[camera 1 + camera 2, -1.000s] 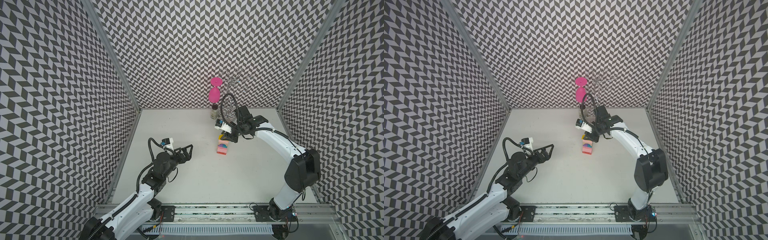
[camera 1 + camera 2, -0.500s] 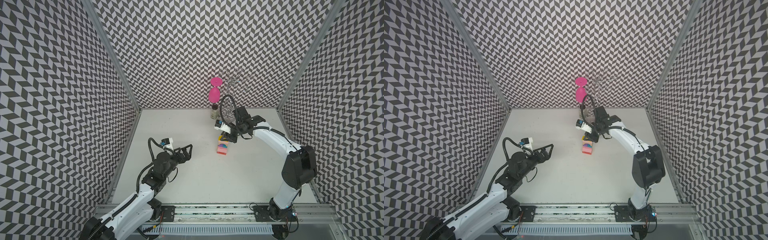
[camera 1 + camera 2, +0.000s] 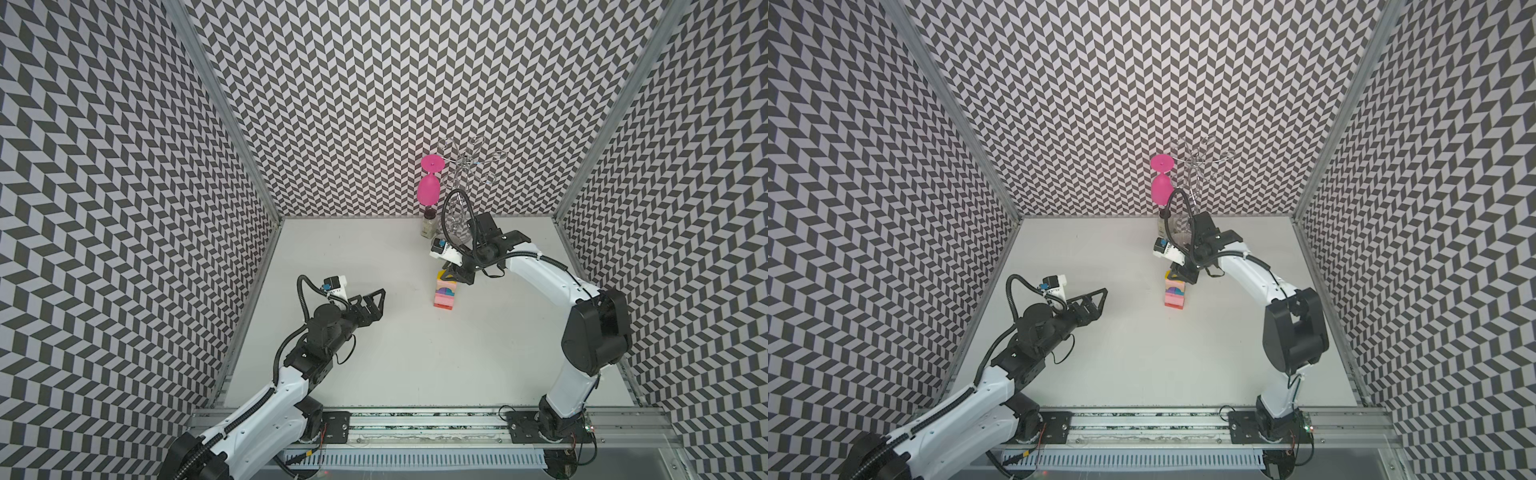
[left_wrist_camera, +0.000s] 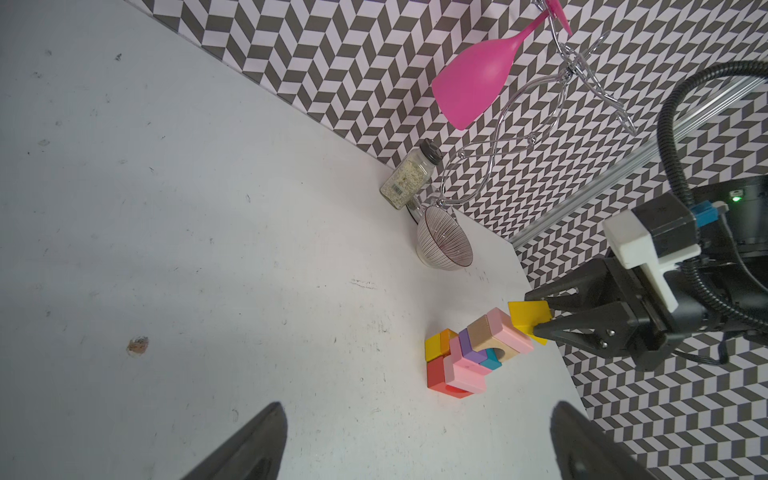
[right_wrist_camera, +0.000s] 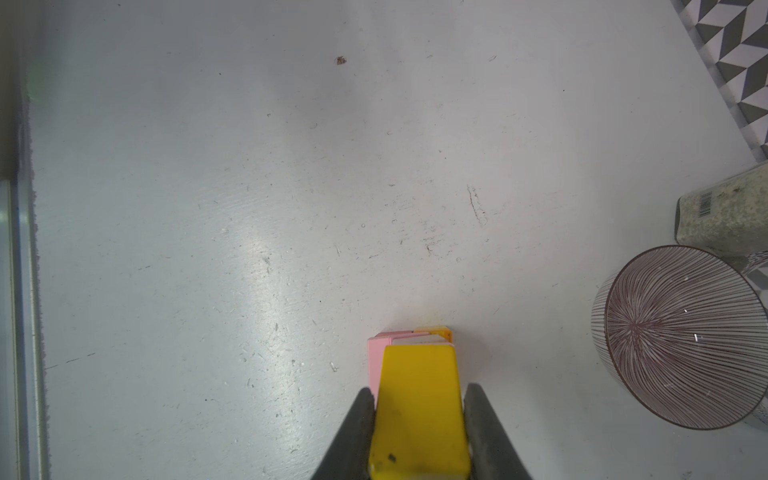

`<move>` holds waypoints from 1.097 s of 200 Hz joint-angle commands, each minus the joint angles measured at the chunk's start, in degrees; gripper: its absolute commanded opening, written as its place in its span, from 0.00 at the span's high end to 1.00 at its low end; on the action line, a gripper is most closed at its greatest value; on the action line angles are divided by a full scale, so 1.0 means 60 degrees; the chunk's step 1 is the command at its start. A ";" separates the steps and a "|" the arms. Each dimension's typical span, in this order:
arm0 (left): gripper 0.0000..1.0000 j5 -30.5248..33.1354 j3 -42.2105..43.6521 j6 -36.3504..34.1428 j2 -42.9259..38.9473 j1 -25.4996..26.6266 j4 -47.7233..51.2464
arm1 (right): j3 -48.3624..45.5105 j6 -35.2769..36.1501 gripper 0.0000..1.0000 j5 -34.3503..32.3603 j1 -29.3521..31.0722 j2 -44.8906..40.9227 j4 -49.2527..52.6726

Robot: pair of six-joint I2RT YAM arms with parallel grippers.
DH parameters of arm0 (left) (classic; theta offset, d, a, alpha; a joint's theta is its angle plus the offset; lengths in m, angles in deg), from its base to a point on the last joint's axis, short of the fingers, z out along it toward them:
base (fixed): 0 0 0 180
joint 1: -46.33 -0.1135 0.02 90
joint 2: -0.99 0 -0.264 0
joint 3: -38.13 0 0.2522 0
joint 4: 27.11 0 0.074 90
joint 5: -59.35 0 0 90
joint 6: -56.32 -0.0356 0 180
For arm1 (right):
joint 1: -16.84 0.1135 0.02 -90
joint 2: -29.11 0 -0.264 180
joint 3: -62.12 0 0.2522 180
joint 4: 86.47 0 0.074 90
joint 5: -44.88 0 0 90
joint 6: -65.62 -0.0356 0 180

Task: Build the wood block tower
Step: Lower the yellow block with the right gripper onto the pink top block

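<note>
right gripper pinching a yellow block, holding it at the top of the block tower; left gripper gaping wide, empty, sitting well apart from the tower

The jaws of the right gripper clamp a yellow block from both sides, and it hides most of the pink-topped wood block tower. Well apart on the scuffed white desk stands a ribbed bowl, with a speckled jar just beside it.
</note>
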 commanded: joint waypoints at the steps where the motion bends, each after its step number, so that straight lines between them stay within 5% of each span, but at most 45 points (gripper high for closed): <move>1: 0.01 0.0144 -0.0341 -0.0115 0.0000 0.0032 0.0018 | 0.0098 0.0051 1.00 0.0195 -0.0053 0.0198 -0.0324; 219: 0.01 0.0166 -0.0397 -0.0144 0.0043 0.0052 0.0032 | -0.0664 -0.0043 1.00 0.0224 -0.0225 -0.0405 -0.0890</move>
